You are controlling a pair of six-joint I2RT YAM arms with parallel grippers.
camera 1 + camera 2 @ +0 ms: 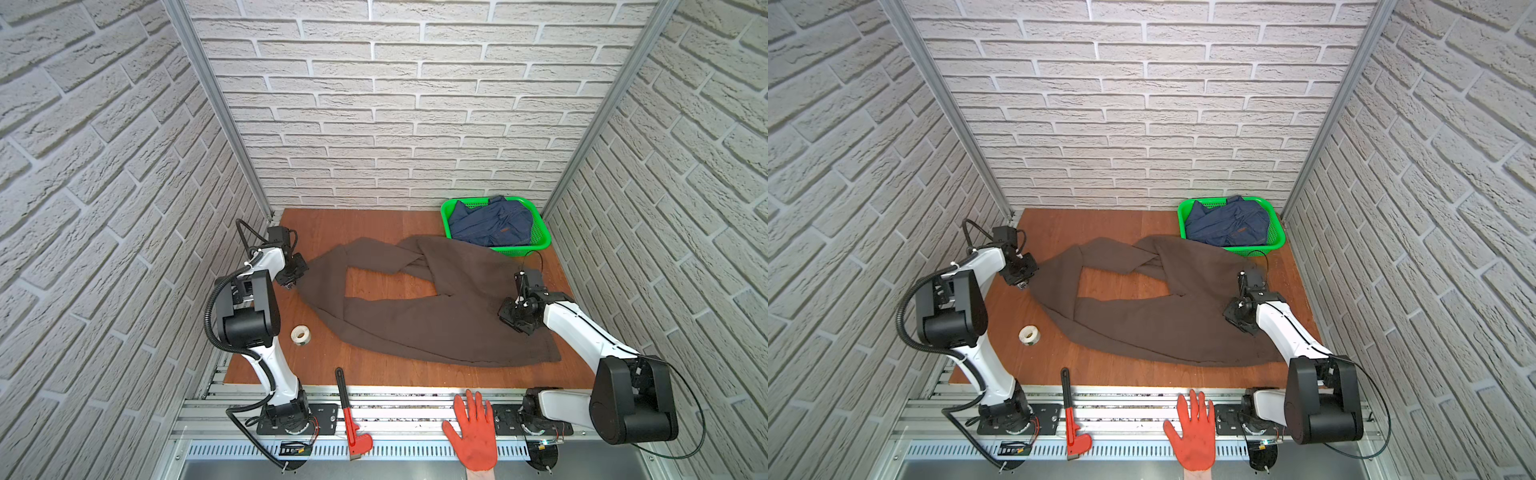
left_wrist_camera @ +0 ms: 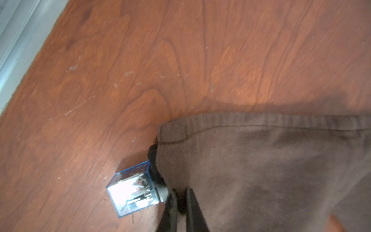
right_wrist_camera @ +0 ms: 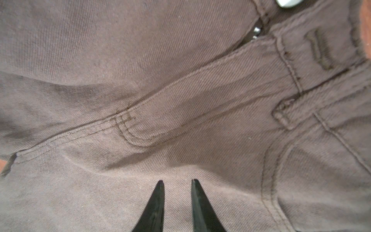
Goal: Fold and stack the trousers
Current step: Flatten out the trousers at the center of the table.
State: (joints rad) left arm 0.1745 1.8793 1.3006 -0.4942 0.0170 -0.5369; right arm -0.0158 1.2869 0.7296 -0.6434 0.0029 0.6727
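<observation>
Where trousers (image 1: 415, 328) sprawl, clear cube (image 2: 133, 192) beside hem — tape (image 1: 303, 338) nearby.

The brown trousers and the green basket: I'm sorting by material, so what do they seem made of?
The trousers look like matte cotton twill: fine diagonal ribs and topstitched seams show. The basket looks like moulded plastic, bright uniform green, with gridded mesh walls.

I work in a little robot test room, not a real home. The brick walls (image 1: 415, 104) look like panels held up by shiny metal posts (image 1: 218, 108). My left arm (image 1: 249, 307) and right arm (image 1: 582, 328) are fixed to metal rails (image 1: 399, 409) beside a wooden board (image 1: 374, 224), with a red wrench (image 1: 349, 415) and a roll of tape (image 1: 300, 335) close by, like in a workshop.
</observation>
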